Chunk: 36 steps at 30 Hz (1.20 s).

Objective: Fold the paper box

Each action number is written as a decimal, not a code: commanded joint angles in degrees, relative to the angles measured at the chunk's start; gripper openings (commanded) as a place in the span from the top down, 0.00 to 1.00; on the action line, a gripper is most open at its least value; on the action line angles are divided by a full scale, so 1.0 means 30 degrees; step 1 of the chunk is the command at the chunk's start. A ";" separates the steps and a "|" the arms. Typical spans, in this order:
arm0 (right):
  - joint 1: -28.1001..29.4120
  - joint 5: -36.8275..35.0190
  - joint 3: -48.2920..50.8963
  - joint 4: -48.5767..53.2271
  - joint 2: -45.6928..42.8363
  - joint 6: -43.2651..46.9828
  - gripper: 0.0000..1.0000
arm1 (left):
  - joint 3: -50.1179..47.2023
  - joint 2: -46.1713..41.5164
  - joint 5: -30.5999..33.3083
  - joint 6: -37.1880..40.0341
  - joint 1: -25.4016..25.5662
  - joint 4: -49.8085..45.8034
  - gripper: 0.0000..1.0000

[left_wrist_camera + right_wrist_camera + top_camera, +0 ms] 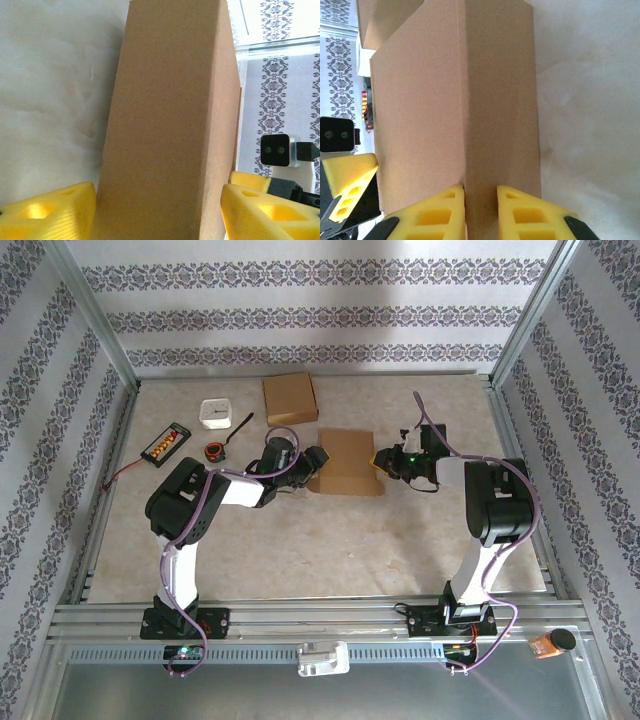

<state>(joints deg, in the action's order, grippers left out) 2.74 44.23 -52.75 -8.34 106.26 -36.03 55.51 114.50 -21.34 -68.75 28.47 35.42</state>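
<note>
The paper box (345, 462) is a brown cardboard piece, partly folded, lying mid-table between both arms. My left gripper (318, 462) is at its left edge. In the left wrist view the box (170, 125) runs up between the yellow fingers (55, 210), which stand at its two sides; the left gripper (159, 190) is part open. My right gripper (380, 461) is at the right edge. In the right wrist view the right gripper (480, 189) is shut on a narrow folded panel of the box (445, 100), its pads close together.
A second brown cardboard box (289, 397) lies at the back. A white block (216, 414), a black holder with orange items (166, 442) and a small red-and-black ring (214, 450) sit at the back left. Aluminium rails frame the table.
</note>
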 commanded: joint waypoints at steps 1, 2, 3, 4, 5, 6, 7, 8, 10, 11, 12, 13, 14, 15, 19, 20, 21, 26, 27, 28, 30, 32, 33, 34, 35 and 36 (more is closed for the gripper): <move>-0.0123 -0.2120 0.0466 0.2090 0.0187 0.0379 0.83 | 0.0058 -0.0911 0.1005 0.0245 0.0303 -0.0877 0.34; -0.0123 -0.2279 0.0457 0.2167 0.0162 0.0362 0.83 | -0.0056 -0.1419 0.1706 0.0660 0.0296 -0.2016 0.33; -0.0180 -0.2417 0.0467 0.2211 0.0147 0.0317 0.83 | -0.0167 -0.1828 0.2295 0.1029 0.0303 -0.2813 0.33; -0.0232 -0.2537 0.0463 0.2282 0.0182 0.0238 0.83 | -0.0299 -0.2262 0.2889 0.1258 0.0303 -0.3564 0.32; -0.0323 -0.2558 0.0474 0.2219 0.0217 0.0134 0.83 | -0.0401 -0.2521 0.3165 0.1415 0.0246 -0.4013 0.31; -0.0407 -0.2540 0.0497 0.2197 0.0275 0.0074 0.83 | -0.0427 -0.2616 0.3138 0.1468 0.0210 -0.4056 0.30; -0.0489 -0.2382 0.0481 0.2172 0.0348 0.0029 0.83 | -0.0511 -0.2615 0.2939 0.1479 0.0179 -0.3807 0.29; -0.0570 -0.2197 0.0480 0.2036 0.0424 -0.0066 0.83 | -0.0510 -0.2431 0.2544 0.1488 0.0179 -0.3282 0.28; -0.0679 -0.1983 0.0497 0.1977 0.0461 -0.0103 0.83 | -0.0182 -0.1801 0.1615 0.1286 0.0184 -0.2374 0.27; -0.0733 -0.1924 0.0476 0.1945 0.0440 -0.0111 0.83 | 0.0120 -0.1341 0.0906 0.1123 0.0186 -0.1977 0.27; -0.0793 -0.1883 0.0476 0.1958 0.0412 -0.0065 0.83 | 0.0341 -0.0988 0.0481 0.0895 0.0204 -0.1697 0.27; -0.0876 -0.1854 0.0517 0.1960 0.0389 -0.0046 0.84 | 0.0485 -0.0624 0.0225 0.0654 0.0235 -0.1415 0.27; -0.0928 -0.1811 0.0546 0.1956 0.0348 -0.0082 0.84 | 0.0585 -0.0388 0.0186 0.0534 0.0275 -0.1246 0.27; -0.0975 -0.1745 0.0509 0.1959 0.0324 -0.0089 0.84 | 0.0637 -0.0295 0.0257 0.0477 0.0309 -0.1381 0.27; -0.1075 -0.1764 0.0545 0.1974 0.0235 -0.0097 0.84 | 0.1334 -0.0144 0.0201 0.1090 0.0354 -0.2673 0.27; -0.1090 -0.1728 0.0505 0.1959 0.0254 -0.0118 0.83 | 0.1616 -0.0017 -0.0043 0.1270 0.0449 -0.2816 0.27; -0.1098 -0.1653 0.0476 0.1959 0.0315 -0.0155 0.83 | 0.1826 0.0118 -0.0306 0.1281 0.0498 -0.2825 0.27; -0.1116 -0.1473 0.0416 0.1755 0.0543 -0.0256 0.84 | 0.2289 0.0944 -0.0928 0.0396 0.0764 -0.1778 0.27; -0.1119 -0.1499 0.0420 0.1714 0.0557 -0.0322 0.84 | 0.2282 0.0902 -0.0768 0.0463 0.0822 -0.1975 0.27; -0.1148 -0.1493 0.0423 0.1630 0.0558 -0.0423 0.84 | 0.2291 0.0845 -0.0590 0.0608 0.0822 -0.2241 0.27; -0.1222 -0.1443 0.0475 0.1422 0.0564 -0.0576 0.84 | 0.2226 0.0822 -0.0419 0.0684 0.0800 -0.2431 0.27; -0.1322 -0.1363 0.0440 0.1359 0.0597 -0.0650 0.84 | 0.2078 0.0885 -0.0381 0.0467 0.0817 -0.2270 0.26; -0.1350 -0.1353 0.0434 0.1359 0.0572 -0.0672 0.84 | 0.2021 0.0901 -0.0280 0.0391 0.0816 -0.2231 0.26; -0.1379 -0.1296 0.0394 0.1316 0.0612 -0.0682 0.84 | 0.2030 0.0944 -0.0290 0.0351 0.0800 -0.2170 0.26; -0.1401 -0.1252 0.0411 0.1351 0.0612 -0.0681 0.84 | 0.2086 0.1043 -0.0449 0.0298 0.0801 -0.2057 0.26; -0.1415 -0.1214 0.0391 0.1322 0.0644 -0.0675 0.84 | 0.2182 0.1158 -0.0643 0.0203 0.0814 -0.1918 0.26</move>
<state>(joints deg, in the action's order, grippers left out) -0.43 44.03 -52.75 -7.60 105.82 -37.58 61.47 116.53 -22.50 -67.13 30.39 28.97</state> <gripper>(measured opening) 0.162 0.738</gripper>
